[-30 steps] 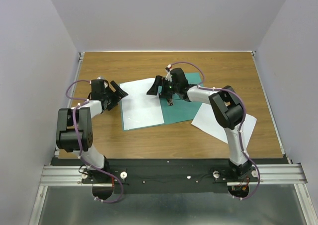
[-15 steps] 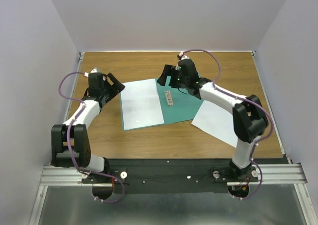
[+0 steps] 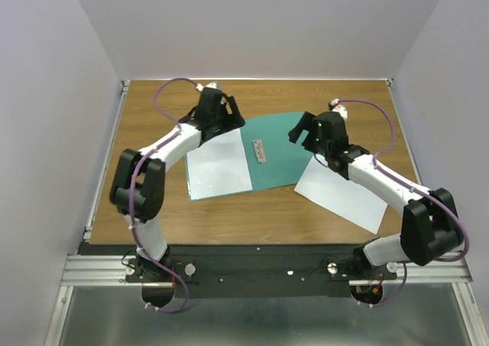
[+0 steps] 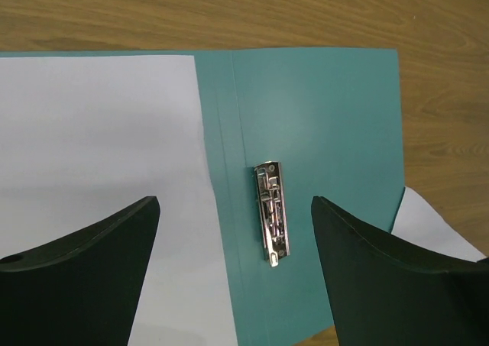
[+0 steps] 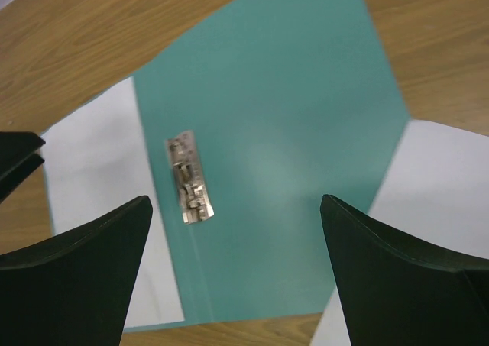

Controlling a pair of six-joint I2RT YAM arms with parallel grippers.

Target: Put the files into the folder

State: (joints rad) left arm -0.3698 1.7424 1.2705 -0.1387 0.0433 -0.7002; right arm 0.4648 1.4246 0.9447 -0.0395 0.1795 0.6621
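The teal-green folder (image 3: 281, 151) lies open and flat at mid-table, its metal clip (image 3: 260, 150) at the spine. One white sheet (image 3: 220, 166) covers its left half. The second white sheet (image 3: 344, 193) lies on the wood to the right, touching the folder's right edge. My left gripper (image 3: 223, 117) hovers open and empty over the folder's far left edge. In the left wrist view it (image 4: 235, 273) frames the clip (image 4: 273, 212). My right gripper (image 3: 302, 135) hovers open and empty over the folder's right part. In the right wrist view it (image 5: 237, 273) is above the teal cover (image 5: 290, 132).
The brown wooden table (image 3: 191, 208) is walled on three sides. The black rail (image 3: 260, 266) with both arm bases runs along the near edge. Purple cables loop above both wrists.
My left arm swung from the table's left side to above the folder's far left. My right gripper pulled back from the clip toward the folder's right side. Folder and sheets have not moved.
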